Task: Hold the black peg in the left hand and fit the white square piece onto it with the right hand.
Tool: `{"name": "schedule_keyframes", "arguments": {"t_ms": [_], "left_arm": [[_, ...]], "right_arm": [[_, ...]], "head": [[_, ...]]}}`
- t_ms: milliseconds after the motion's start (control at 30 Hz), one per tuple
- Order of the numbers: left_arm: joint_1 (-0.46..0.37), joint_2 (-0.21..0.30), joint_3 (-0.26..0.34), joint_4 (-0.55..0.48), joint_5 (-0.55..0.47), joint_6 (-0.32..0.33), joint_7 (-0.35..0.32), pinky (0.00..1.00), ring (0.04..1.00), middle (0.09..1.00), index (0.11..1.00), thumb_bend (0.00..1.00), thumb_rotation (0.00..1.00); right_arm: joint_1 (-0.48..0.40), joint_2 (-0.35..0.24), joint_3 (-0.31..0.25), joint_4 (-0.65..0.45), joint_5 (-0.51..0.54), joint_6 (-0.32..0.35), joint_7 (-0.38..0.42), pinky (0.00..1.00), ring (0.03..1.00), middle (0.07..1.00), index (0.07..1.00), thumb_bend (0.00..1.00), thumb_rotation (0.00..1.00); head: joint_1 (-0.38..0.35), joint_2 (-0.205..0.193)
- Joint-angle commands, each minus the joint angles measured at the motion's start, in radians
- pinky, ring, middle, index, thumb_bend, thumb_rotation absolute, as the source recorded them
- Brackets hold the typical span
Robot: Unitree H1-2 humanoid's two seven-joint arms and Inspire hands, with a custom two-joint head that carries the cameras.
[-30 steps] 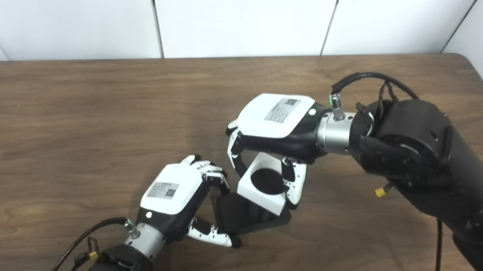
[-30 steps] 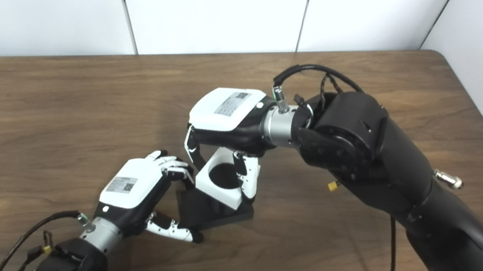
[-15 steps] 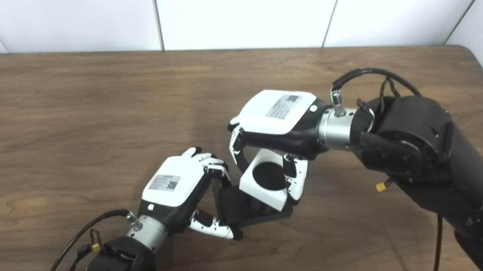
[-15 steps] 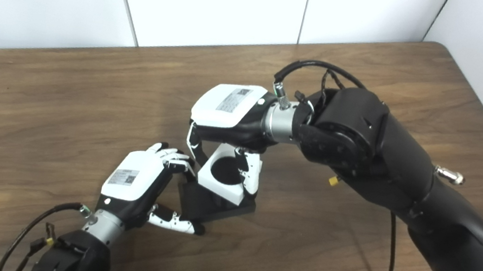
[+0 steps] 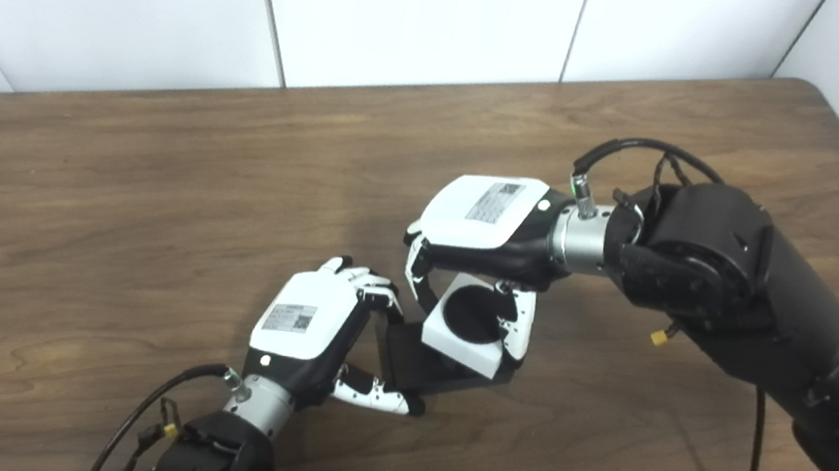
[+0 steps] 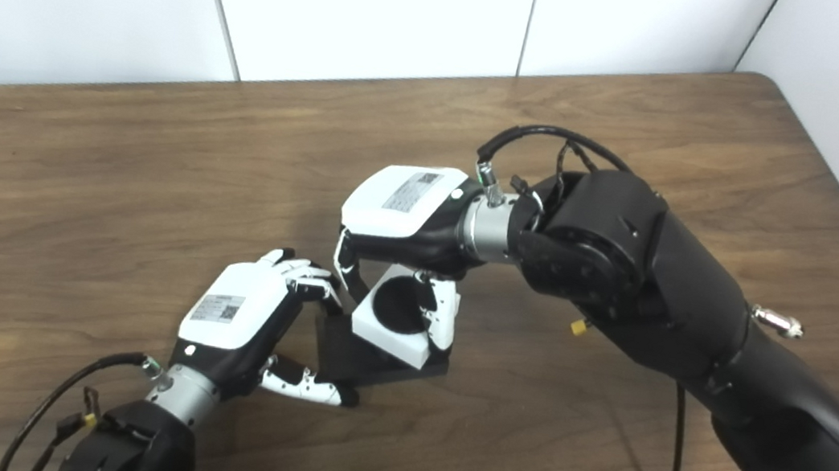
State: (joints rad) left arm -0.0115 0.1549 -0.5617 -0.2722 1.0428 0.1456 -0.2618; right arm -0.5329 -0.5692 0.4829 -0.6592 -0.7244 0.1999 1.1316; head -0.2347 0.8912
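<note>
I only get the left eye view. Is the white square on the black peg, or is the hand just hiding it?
Observer: The right eye view looks in a little more from the side. The white square piece sits tilted, low over the black peg, and its round hole is filled with dark. I cannot tell if it is fully down.
Operator: Who is holding the black thing?
Observer: The left hand. Its fingers are over the far corner and its thumb lies along the near edge. The right hand has fingers on both sides of the white square piece.
Operator: My picture chops off the big arm.
Observer: The right eye view shows more of it, a broad black shell running to the bottom edge.
</note>
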Motion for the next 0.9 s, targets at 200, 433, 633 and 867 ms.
{"name": "schedule_keyframes", "arguments": {"t_ms": [200, 433, 633, 867], "left_arm": [[0.001, 0.003, -0.019, 0.015, 0.015, -0.003, -0.048, 0.94, 0.858, 0.781, 0.490, 0.51, 0.06], [-0.002, 0.002, -0.020, 0.021, 0.016, -0.002, -0.048, 0.94, 0.860, 0.782, 0.490, 0.51, 0.06], [-0.003, 0.002, -0.019, 0.019, 0.018, -0.001, -0.051, 0.94, 0.858, 0.779, 0.490, 0.51, 0.06], [-0.001, 0.009, -0.015, 0.019, 0.017, -0.002, -0.056, 0.94, 0.860, 0.782, 0.491, 0.51, 0.06]], "right_arm": [[-0.025, -0.005, -0.024, -0.001, -0.028, 0.006, 0.031, 0.91, 0.917, 0.786, 0.616, 0.99, 0.31], [-0.043, -0.006, -0.030, -0.001, -0.031, 0.011, 0.051, 0.92, 0.934, 0.800, 0.636, 1.00, 0.40], [-0.063, -0.004, -0.044, -0.004, -0.025, 0.025, 0.055, 0.93, 0.934, 0.808, 0.651, 1.00, 0.41], [-0.086, 0.005, -0.061, -0.008, -0.022, 0.038, 0.047, 0.91, 0.927, 0.797, 0.653, 1.00, 0.40]], "head": [[0.001, 0.000], [0.000, -0.002], [0.000, -0.002], [0.010, -0.008]]}}
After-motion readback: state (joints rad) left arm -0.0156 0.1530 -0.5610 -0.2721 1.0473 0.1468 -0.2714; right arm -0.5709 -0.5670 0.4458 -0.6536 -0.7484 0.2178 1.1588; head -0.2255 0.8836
